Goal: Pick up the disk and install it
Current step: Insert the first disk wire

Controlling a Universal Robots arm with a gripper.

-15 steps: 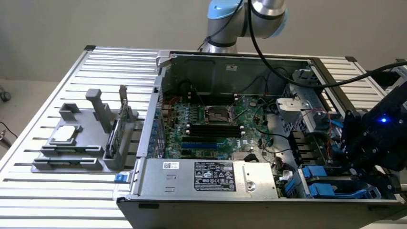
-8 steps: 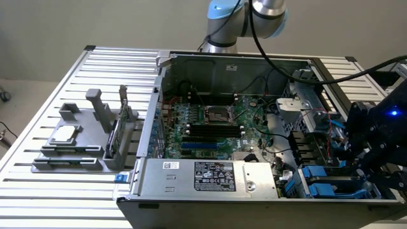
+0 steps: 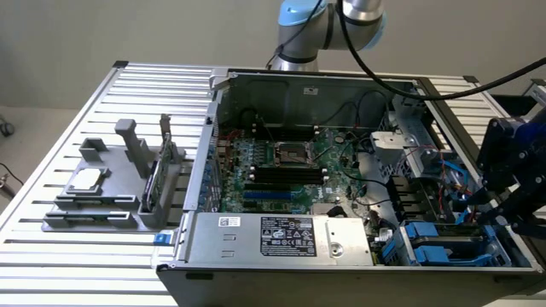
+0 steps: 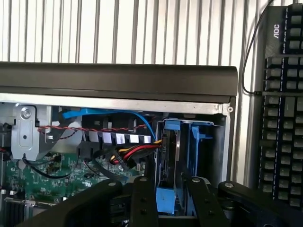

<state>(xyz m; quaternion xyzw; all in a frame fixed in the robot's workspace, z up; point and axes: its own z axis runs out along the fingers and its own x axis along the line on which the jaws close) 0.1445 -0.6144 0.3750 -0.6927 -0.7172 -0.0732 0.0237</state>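
Note:
The disk (image 4: 176,156), grey metal clipped in bright blue rails, stands on edge in the drive bay at the corner of the open computer case. In the exterior view the disk (image 3: 444,248) shows as blue plastic at the case's lower right corner. My gripper (image 4: 170,208) hangs right over it. Its two black fingers (image 4: 142,203) stand apart on either side of the disk's upper end, and I see no squeeze on it. In the exterior view the gripper (image 3: 488,214) is at the right side of the case, above the bay.
Red, yellow and blue cables (image 4: 132,151) run beside the bay over the motherboard (image 3: 286,163). The power supply (image 3: 282,235) fills the case's front. A grey rack (image 3: 102,192) on the slatted table holds a small square chip, memory sticks and an upright card. A black keyboard (image 4: 284,118) lies outside the case wall.

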